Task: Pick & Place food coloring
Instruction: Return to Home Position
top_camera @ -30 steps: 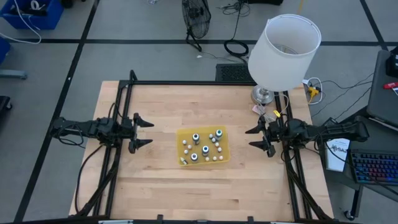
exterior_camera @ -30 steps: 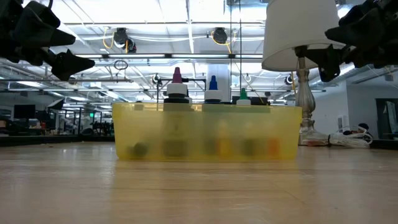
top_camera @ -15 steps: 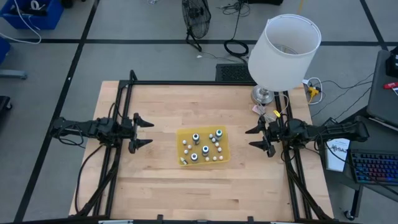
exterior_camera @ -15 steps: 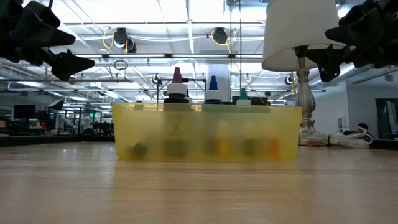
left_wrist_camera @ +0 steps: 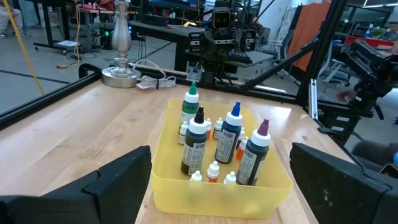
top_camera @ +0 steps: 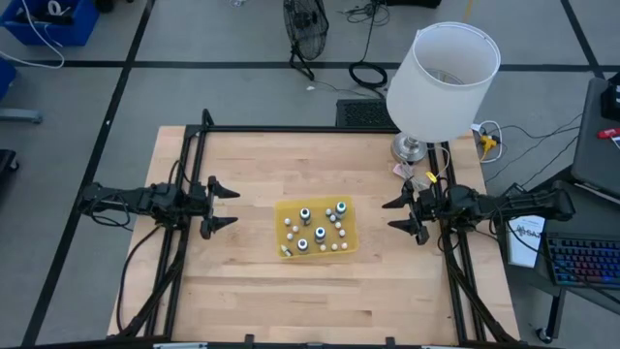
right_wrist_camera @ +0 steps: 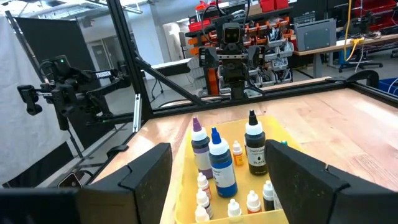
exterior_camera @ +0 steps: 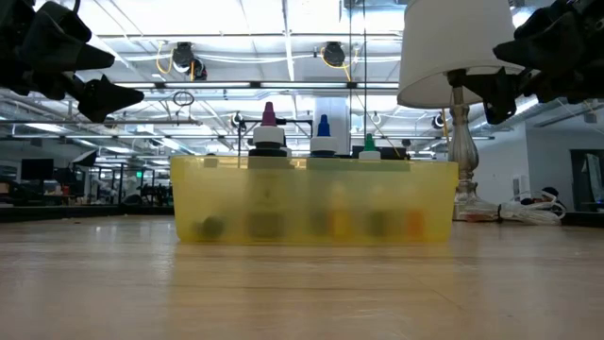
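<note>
A yellow bin [top_camera: 315,228] sits at the table's middle. In it the food coloring stands upright: taller dark bottles with green [left_wrist_camera: 189,107], black [left_wrist_camera: 197,142], blue [left_wrist_camera: 228,134] and purple [left_wrist_camera: 255,154] tips, and several tiny pale-capped dropper bottles [left_wrist_camera: 213,172] around them. The right wrist view shows the same bottles, purple [right_wrist_camera: 200,149], blue [right_wrist_camera: 221,163] and black [right_wrist_camera: 254,149]. My left gripper [top_camera: 232,207] hovers open to the left of the bin, pointing at it. My right gripper [top_camera: 387,215] hovers open to the bin's right. Both are above table height and well apart from the bin [exterior_camera: 314,200].
A lamp with a white shade [top_camera: 443,68] stands at the table's far right corner on a metal base [top_camera: 412,147], with cables beside it. Black frame rails [top_camera: 190,174] run along the table's left and right sides. Bare wood lies near and far of the bin.
</note>
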